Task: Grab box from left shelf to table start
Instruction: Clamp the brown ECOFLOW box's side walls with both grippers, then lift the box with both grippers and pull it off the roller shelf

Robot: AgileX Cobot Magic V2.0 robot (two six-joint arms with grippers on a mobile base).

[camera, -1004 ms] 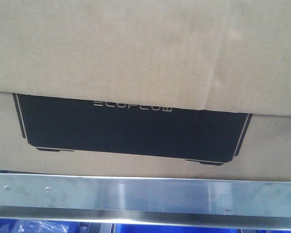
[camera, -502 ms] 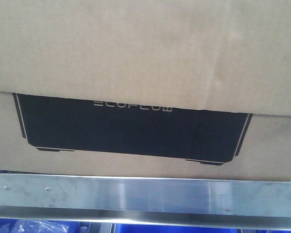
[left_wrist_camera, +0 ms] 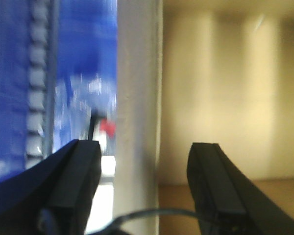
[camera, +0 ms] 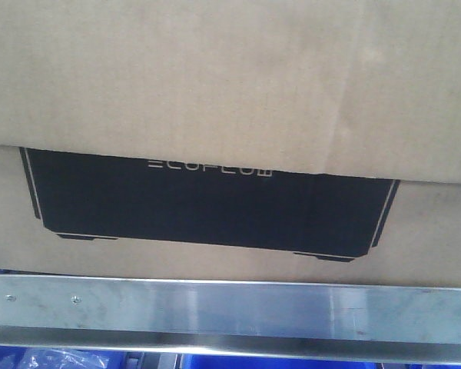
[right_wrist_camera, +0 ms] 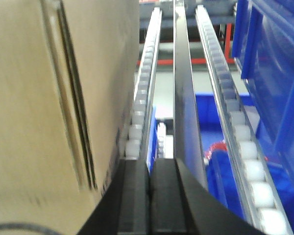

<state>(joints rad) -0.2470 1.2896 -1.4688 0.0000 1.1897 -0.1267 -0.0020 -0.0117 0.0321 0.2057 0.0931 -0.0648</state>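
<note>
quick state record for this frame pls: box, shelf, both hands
box: brown cardboard, black ECOFLOW panel, on shelf
shelf rail: silver metal, across front below box
bins: blue, under rail
left hand: open, gripping nothing
right hand: shut, beside box, roller track ahead
task: box not yet grabbed

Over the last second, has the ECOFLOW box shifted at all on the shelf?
No. The box sits where it was: its black panel keeps the same gap above the silver shelf rail and the same offset from the rail's screws.
</note>
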